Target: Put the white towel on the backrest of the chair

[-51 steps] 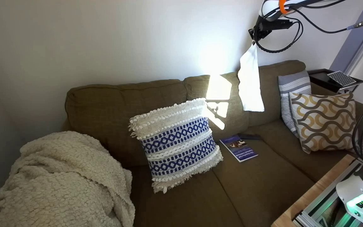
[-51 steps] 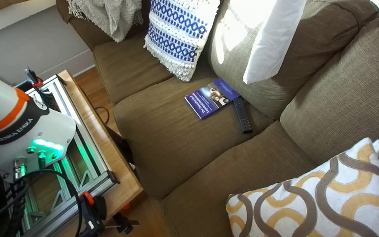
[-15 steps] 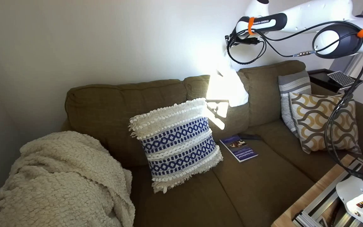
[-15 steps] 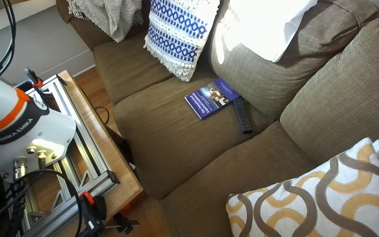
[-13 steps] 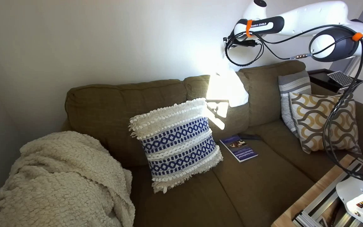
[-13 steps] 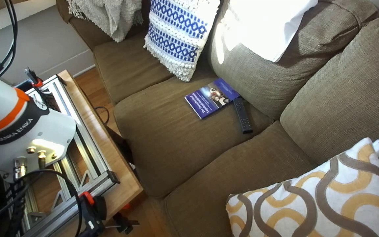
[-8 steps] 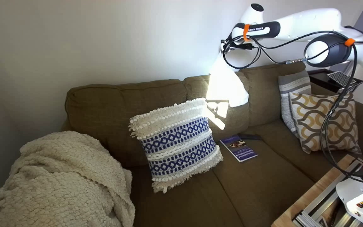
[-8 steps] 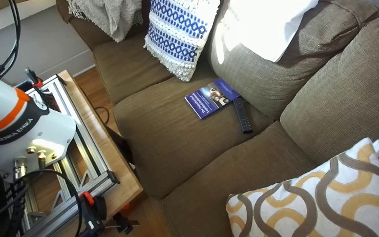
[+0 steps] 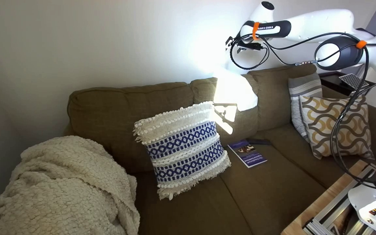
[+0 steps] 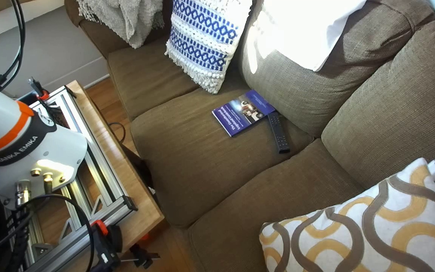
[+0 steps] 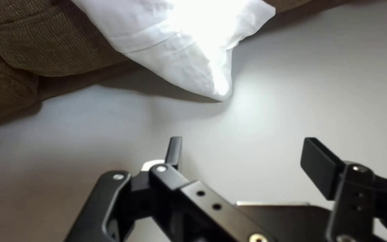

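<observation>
Draping over the backrest [image 10: 327, 98], your white towel [image 9: 247, 98] lies across the rounded top edge, with its lower end down the front. In the wrist view you see one pointed corner jutting past that edge toward the pale wall [image 11: 331, 94]; whether it touches the wall, you cannot tell. Your gripper [image 11: 245, 154] is released, its two fingers [image 11: 321, 168] spread wide with the wall showing between them, and the towel's corner lies apart from both. In an exterior view you have the gripper above the towel, separate from it. The towel is brightly lit (so much that its surface washes out and one side blurs away).

Down on the seat [image 10: 187, 162], a purple-blue book [image 10: 243, 112] lies flat, with a black remote [image 10: 278, 132] just beside it. You also have a blue-and-white fringed pillow [image 9: 183, 150] leaning on the backrest near the towel, a cream blanket [image 9: 73, 189] heaped at one end, and toward the other end a wavy-patterned cushion [image 9: 336, 127] in front of a striped cushion [image 9: 300, 88].
</observation>
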{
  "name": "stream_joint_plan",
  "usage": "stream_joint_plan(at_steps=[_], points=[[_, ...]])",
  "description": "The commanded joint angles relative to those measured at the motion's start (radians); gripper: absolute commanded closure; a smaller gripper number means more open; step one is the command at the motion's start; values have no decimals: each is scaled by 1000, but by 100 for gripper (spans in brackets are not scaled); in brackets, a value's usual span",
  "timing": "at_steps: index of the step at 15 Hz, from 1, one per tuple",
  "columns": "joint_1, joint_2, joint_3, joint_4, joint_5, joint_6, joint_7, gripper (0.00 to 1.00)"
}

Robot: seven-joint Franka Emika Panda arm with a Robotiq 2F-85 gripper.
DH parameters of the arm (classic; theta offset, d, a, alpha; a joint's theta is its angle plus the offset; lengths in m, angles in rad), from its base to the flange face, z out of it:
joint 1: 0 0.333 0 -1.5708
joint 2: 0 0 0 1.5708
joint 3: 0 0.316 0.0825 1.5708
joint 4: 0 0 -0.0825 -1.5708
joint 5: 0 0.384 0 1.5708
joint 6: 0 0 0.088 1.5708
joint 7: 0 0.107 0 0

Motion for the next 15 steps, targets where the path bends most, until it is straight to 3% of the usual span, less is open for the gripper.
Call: stream_joint_plan(at_steps=[1,9,15], points=[[-33,-46,40,-34,29,-99,-55,0],[-61,-75,66,-47,9,-430,-225,0],[-17,-18,26,-32,-52,-509,-249,0]])
